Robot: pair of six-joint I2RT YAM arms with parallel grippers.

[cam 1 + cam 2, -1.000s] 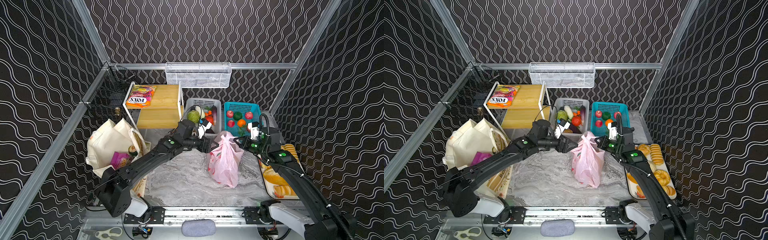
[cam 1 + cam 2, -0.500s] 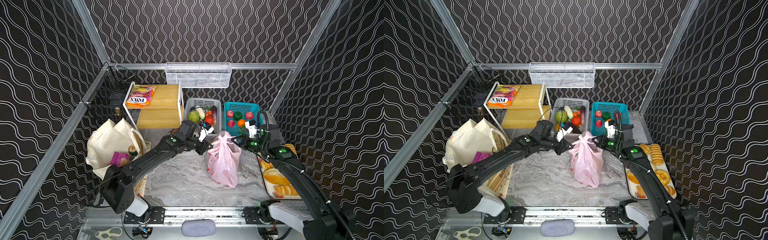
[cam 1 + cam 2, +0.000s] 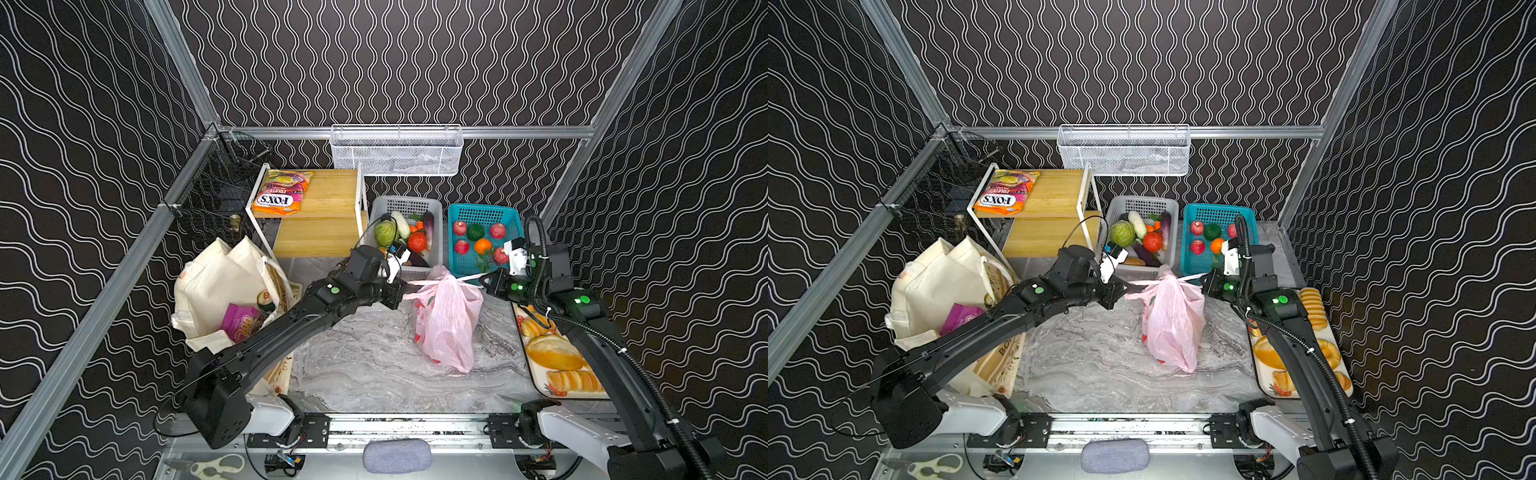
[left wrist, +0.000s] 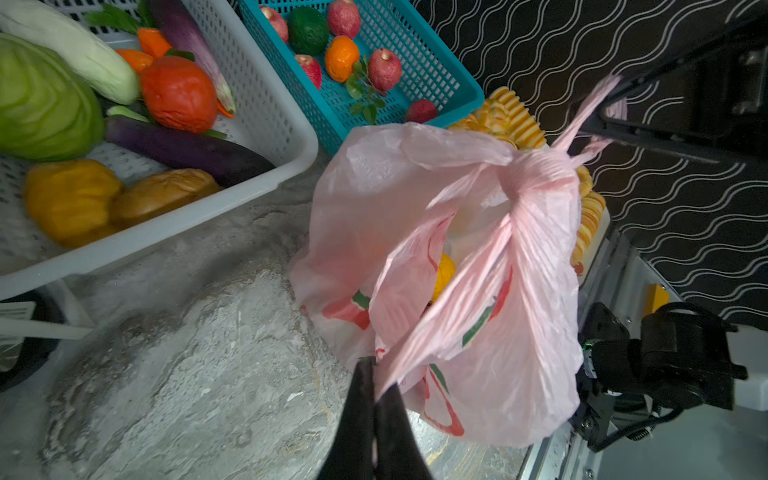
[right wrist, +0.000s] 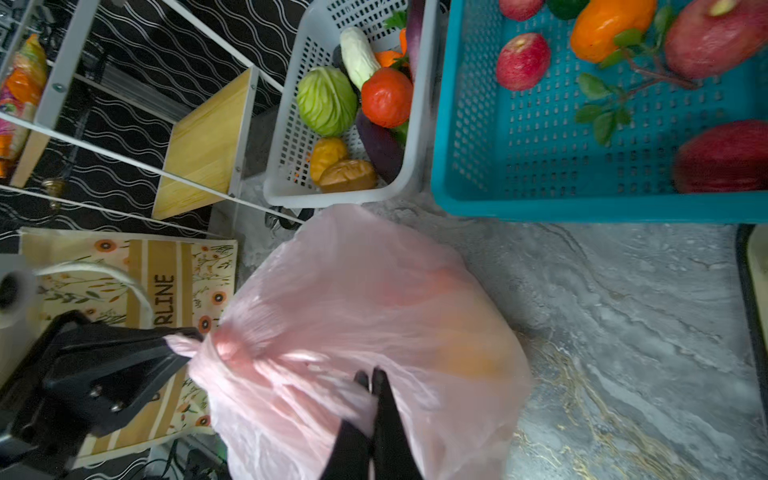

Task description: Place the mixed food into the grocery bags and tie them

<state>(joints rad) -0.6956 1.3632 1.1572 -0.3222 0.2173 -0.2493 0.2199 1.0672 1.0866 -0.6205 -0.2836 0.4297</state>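
While the knotted pink plastic bag [image 3: 449, 328] sits mid-table, left gripper [image 3: 404, 291] and right gripper [image 3: 484, 282] — both fully closed — each pinch a handle end; the far-left packet [image 3: 282, 193] reads FOX'S, the canvas tote [image 5: 166, 286] "RLINE".

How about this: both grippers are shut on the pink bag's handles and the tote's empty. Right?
No. The left gripper and right gripper are shut on the pink bag's handles, but the tote isn't empty: a top view shows a purple packet inside.
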